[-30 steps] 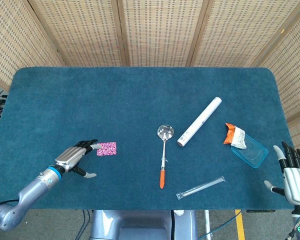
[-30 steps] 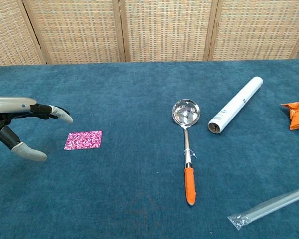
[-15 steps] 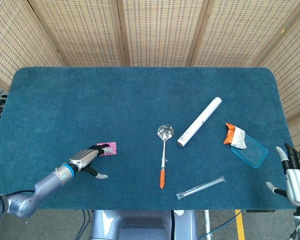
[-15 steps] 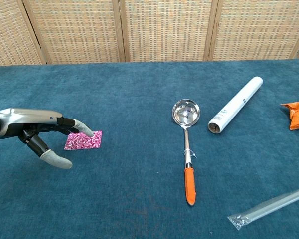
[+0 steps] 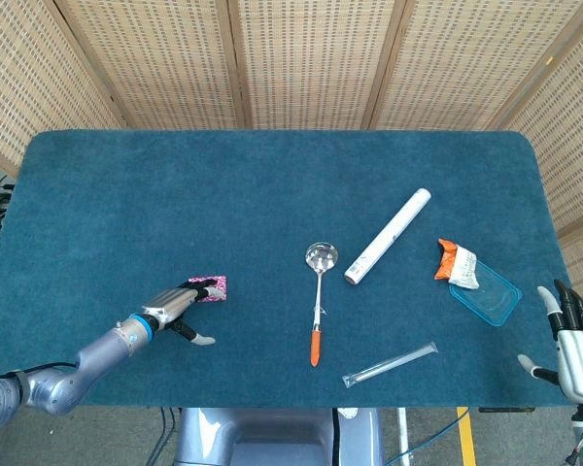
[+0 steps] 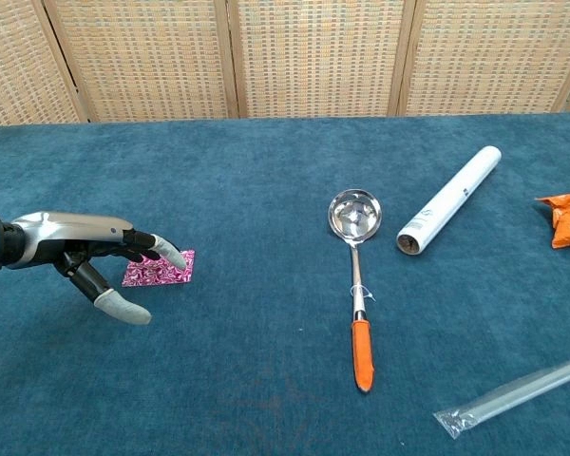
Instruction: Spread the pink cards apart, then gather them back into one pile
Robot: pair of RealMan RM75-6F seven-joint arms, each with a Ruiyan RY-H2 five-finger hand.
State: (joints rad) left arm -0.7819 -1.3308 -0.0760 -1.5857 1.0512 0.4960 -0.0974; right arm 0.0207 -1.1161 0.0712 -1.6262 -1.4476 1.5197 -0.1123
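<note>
The robot's left hand (image 6: 95, 255) is reaching in from the left, its fingertips (image 6: 174, 257) lying over the pink cards (image 6: 160, 270) on the blue cloth table (image 6: 266, 180), the thumb hanging apart on the near side. To the right, a steel ladle (image 6: 355, 275) with an orange handle is lying lengthwise. Farther right, a white tube (image 6: 449, 200) is resting at a slant, an orange packet (image 6: 565, 218) is showing at the right edge, and a clear plastic sleeve (image 6: 513, 391) is crossing the near right corner.
</note>
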